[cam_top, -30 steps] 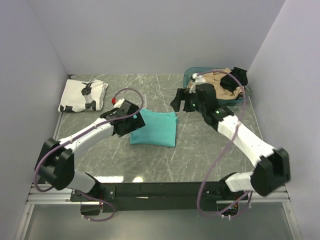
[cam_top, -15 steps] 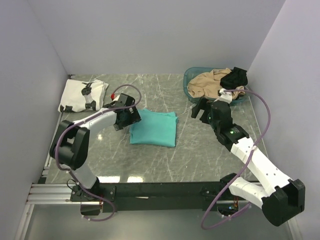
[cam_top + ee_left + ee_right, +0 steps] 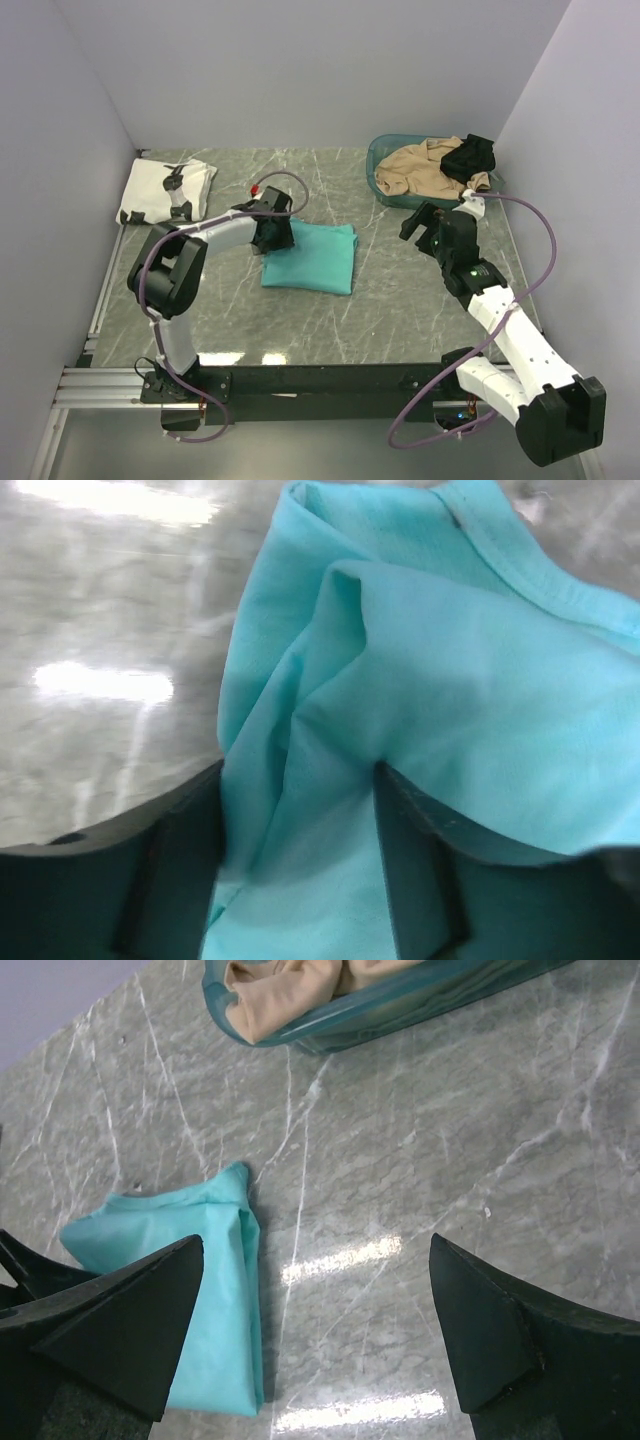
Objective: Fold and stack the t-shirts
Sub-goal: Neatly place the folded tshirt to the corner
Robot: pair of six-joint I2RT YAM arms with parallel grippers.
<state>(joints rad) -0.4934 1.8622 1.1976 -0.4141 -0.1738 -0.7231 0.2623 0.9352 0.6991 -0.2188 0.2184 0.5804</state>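
At the near-left edge of the folded teal t-shirt (image 3: pixel 318 258) mid-table, the left gripper (image 3: pixel 278 232) has its jaws closing on bunched cloth. The right gripper (image 3: pixel 420 222) hangs with jaws wide apart over the table (image 3: pixel 400 295), near the basket (image 3: pixel 380 160). The white printed t-shirt (image 3: pixel 165 190) lies folded in the far-left corner, well apart.

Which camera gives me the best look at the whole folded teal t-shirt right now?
Top external: the folded teal t-shirt shows whole except its left edge, which is under the left gripper. Left wrist shows only bunched cloth between the fingers; right wrist shows just one end, low on the left of its picture.
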